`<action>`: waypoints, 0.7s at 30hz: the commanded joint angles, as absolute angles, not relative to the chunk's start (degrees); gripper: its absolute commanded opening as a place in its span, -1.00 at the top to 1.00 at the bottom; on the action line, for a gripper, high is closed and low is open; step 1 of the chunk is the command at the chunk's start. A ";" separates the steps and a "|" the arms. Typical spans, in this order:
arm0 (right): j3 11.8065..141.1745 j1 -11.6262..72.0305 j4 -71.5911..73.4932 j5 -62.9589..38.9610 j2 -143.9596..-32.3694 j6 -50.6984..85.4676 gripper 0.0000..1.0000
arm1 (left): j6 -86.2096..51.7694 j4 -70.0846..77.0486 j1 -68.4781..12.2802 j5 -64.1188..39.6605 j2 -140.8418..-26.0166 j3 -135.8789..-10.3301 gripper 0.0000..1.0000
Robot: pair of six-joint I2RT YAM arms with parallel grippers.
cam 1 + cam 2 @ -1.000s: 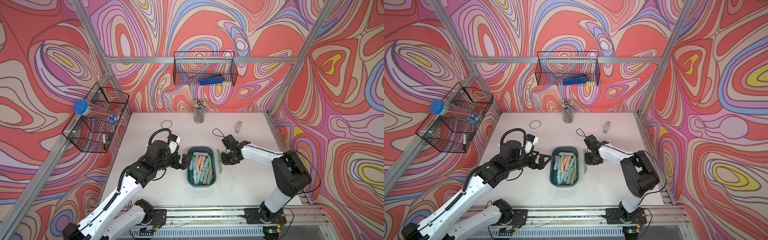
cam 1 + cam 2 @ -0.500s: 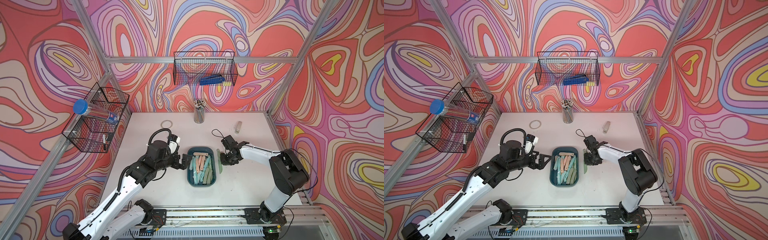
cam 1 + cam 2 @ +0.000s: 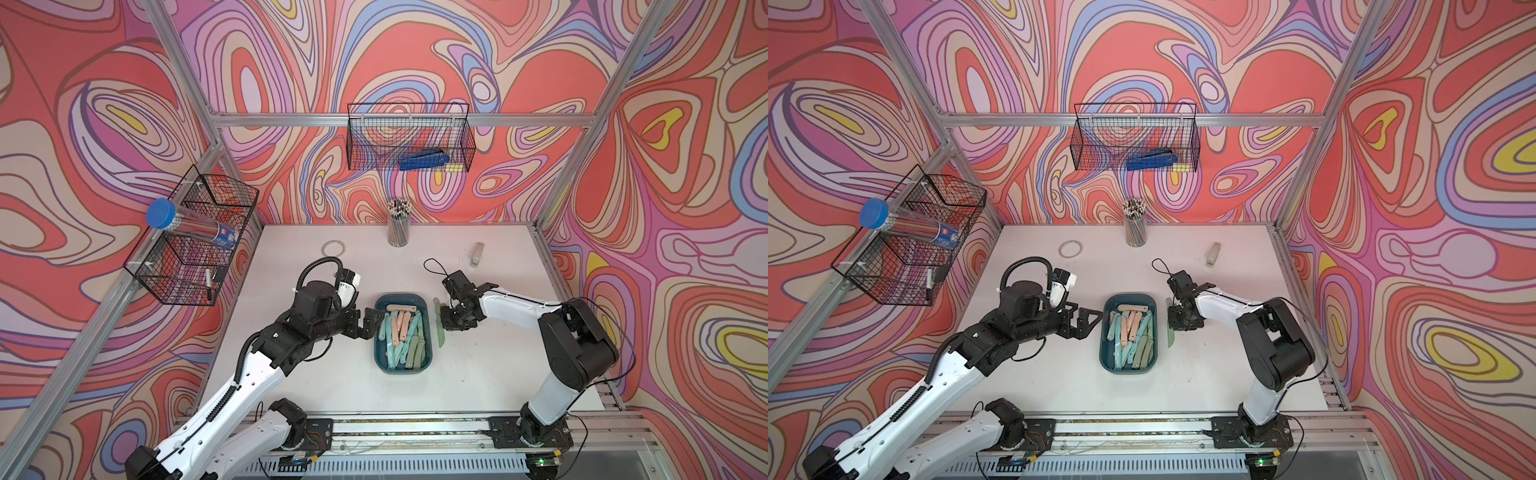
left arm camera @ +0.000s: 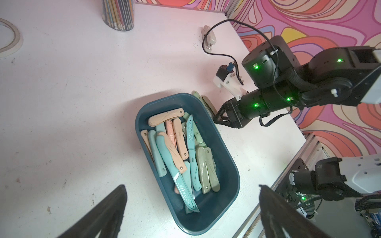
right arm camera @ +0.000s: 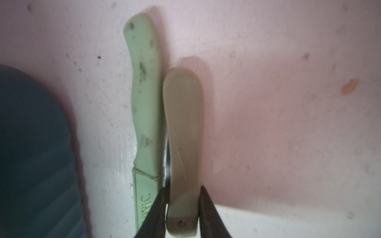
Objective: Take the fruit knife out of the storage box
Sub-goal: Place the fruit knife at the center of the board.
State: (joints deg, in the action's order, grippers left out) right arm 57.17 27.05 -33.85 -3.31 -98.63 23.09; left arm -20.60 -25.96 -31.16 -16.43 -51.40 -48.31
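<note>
While the olive fruit knife (image 5: 181,134) sits out on the table (image 3: 498,365), just right of the box (image 3: 403,371) at the middle of both top views, my right pincer (image 5: 183,188) is closed narrowly on its pivot end. A pale green knife (image 5: 144,92) lies close alongside. My left pincer (image 3: 371,322) hangs wide at the box's left wall, holding nothing.

I count one storage box (image 3: 403,371), outside it one pale green knife (image 5: 144,92) and one olive knife (image 5: 182,134), two wire baskets (image 3: 409,137), one pencil cup (image 3: 398,228), one stapler (image 3: 477,253), one tape ring (image 3: 333,248)
</note>
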 commanded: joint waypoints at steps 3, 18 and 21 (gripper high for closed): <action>57.33 26.83 -34.76 -2.39 -97.73 23.47 0.40 | -20.21 -26.10 -31.38 -16.01 -50.88 -48.18 -1.00; 58.08 26.82 -36.03 -2.15 -94.21 23.64 0.27 | -20.13 -26.36 -31.39 -15.70 -51.56 -48.34 -1.00; 58.18 26.85 -35.55 -2.32 -92.21 23.39 0.14 | -19.82 -26.33 -31.38 -16.71 -52.24 -48.36 -0.99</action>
